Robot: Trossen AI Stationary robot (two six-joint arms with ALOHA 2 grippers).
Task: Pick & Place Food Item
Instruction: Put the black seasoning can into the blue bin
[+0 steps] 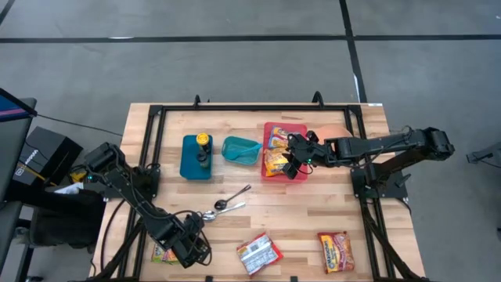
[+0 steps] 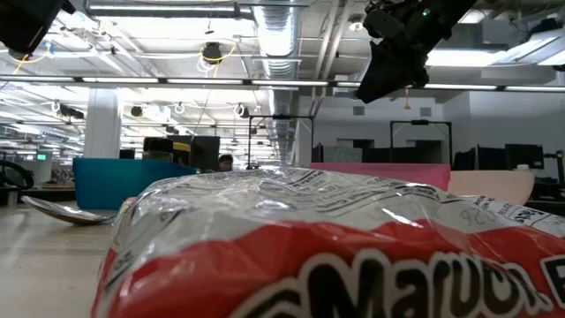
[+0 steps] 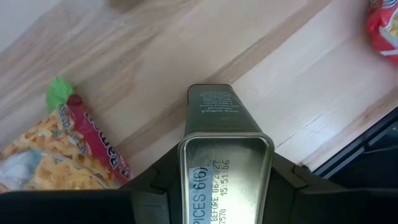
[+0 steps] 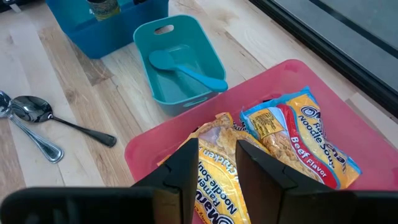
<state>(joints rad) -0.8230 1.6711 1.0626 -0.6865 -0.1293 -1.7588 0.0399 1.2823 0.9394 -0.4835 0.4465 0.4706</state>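
Two noodle packets [image 4: 273, 146] already lie in the red bin [image 1: 298, 127] at the far right of the bench [image 1: 344, 219], side by side and overlapping; two more packets rest on the near edge, one mid-bench [image 1: 259, 254] and one to its right [image 1: 335, 251], and a further packet [image 3: 59, 155] lies at the near left corner. Right gripper [image 4: 216, 163] hangs well above the bin, its jaws a little apart with nothing between them, a packet showing through the gap below; whether it has just let go or is about to pick cannot be told, though an empty gripper over a loaded bin reads as a placing step done. Left gripper [image 3: 225, 180] sits at the near left corner with its jaws closed on a dark green tin [image 3: 225, 134], gripped by its two flat sides, the stamped end toward the wrist camera; whether the tin is lifted clear of the wood cannot be told. Judged step: left arm holds its item, carry not yet made. Next move, as a guess, calls for the right arm to clear away from the bin first, since both would otherwise meet above it; then a lift high enough to pass the spoons [image 1: 227, 205] mid-bench. Teal basket [image 4: 180, 65] with its scoop [image 4: 186, 70] and blue bin [image 1: 196, 159] stand left of the red bin.
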